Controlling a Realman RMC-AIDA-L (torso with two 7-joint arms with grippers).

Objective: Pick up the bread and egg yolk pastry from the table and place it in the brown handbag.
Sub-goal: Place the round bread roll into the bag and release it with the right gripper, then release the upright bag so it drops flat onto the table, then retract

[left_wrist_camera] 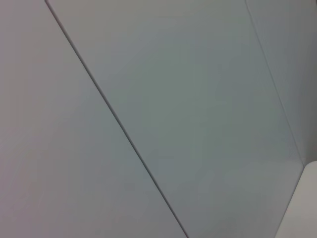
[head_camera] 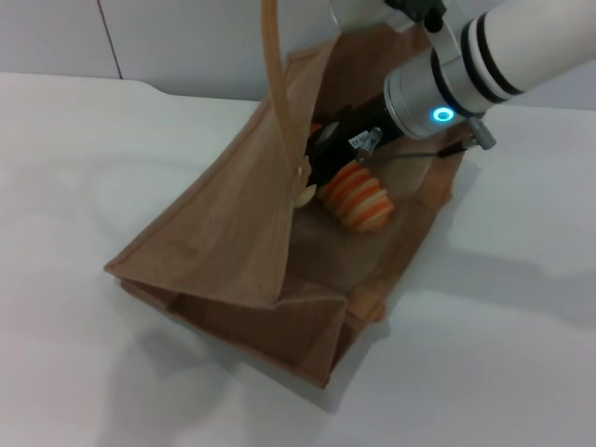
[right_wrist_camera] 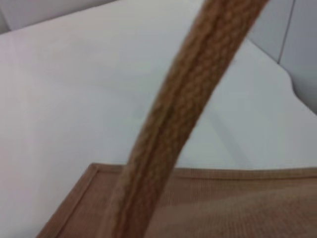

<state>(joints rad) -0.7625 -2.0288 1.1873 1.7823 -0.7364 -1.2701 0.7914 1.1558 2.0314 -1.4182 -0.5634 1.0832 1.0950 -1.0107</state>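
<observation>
One loaf in the bag, right arm reaching inside

From the head camera I see the brown handbag (head_camera: 223,223) lying open on the white table (head_camera: 74,149), its mouth facing the far right, with one strap handle (head_camera: 276,84) rising up out of view. My right arm comes in from the upper right, and the right gripper (head_camera: 328,154) is down inside the bag's opening. The bread (head_camera: 358,199), striped orange and cream, sits on the bag's inner wall, right at the dark tip of the gripper. I cannot tell whether the fingers are clenched on the loaf or released; the wrist and the bag's raised side hide them. I cannot make out the egg yolk pastry in any view. My right wrist camera shows only the woven strap (right_wrist_camera: 178,119) crossing close in front, with the bag's edge and the table behind it. The left wrist camera shows only a blank wall (left_wrist_camera: 158,99).
</observation>
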